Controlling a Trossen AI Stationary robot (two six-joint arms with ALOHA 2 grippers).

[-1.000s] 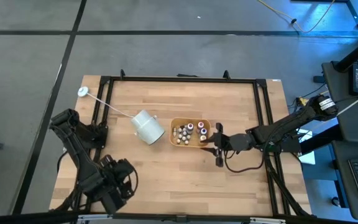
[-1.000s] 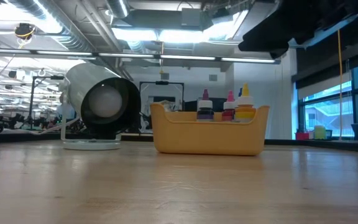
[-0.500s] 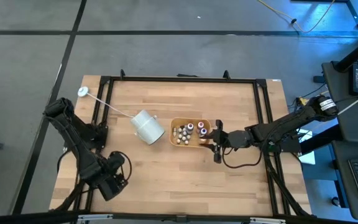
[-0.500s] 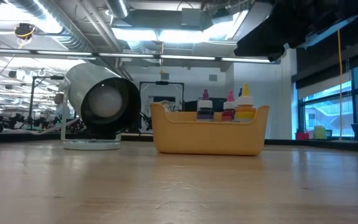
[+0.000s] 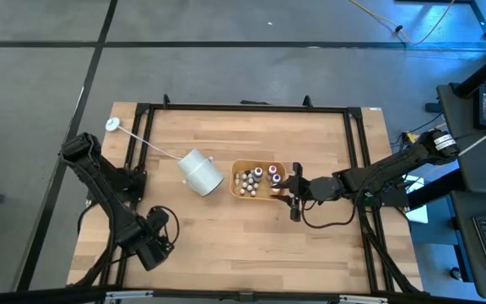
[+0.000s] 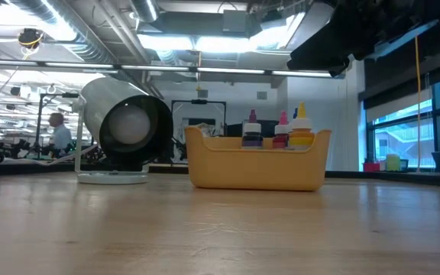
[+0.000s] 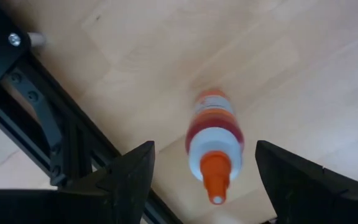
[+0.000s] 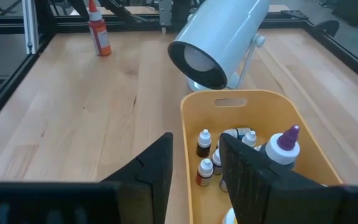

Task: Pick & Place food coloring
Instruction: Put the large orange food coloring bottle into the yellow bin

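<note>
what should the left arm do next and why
Probably lower the left gripper straight down around the orange-capped bottle: its jaws stand open either side above the bottle, which stands upright on the table, far from the tray.

No text, label, brand or number can be read anywhere.

The tray (image 5: 259,180) sat mid-table (image 5: 226,228) with small bottles (image 5: 248,181) standing in it, the lamp standing just to its left. One bottle (image 7: 214,140) stood apart near the table's front-left corner, below the left gripper (image 5: 150,249); the right gripper (image 5: 294,195) hovered at the tray's right edge.
</note>
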